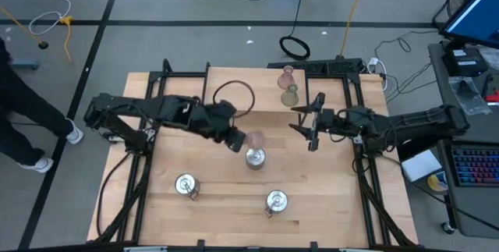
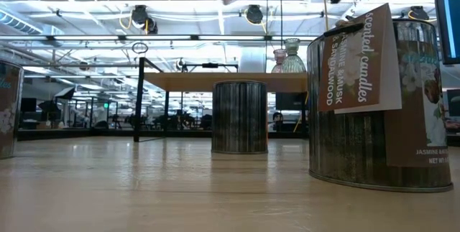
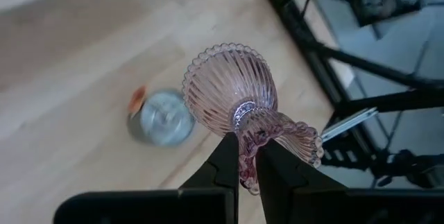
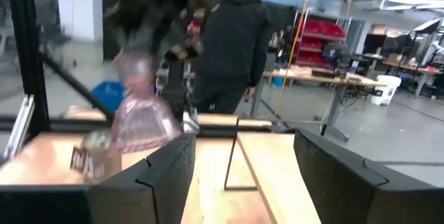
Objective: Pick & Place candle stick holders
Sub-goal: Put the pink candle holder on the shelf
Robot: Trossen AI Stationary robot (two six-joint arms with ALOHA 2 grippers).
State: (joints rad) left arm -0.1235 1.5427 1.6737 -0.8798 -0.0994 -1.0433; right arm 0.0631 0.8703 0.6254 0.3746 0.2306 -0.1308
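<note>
Holding pink ribbed glass candle holder (image 3: 236, 92) aloft, left gripper (image 3: 248, 172) pinched flared rim. Judged light, brittle, slippery; rim best grip point. Right gripper (image 4: 239, 175) moved nearby, spread wide, empty.

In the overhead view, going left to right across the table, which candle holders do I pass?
Left silver holder → pink glass holder in the left gripper → silver holder just below it → front silver holder → two glass holders at the back.

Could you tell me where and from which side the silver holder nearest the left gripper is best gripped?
Judging by its upright round shape, grip the silver holder across its side walls, coming from above; the left gripper would first have to set down its pink glass holder.
</note>
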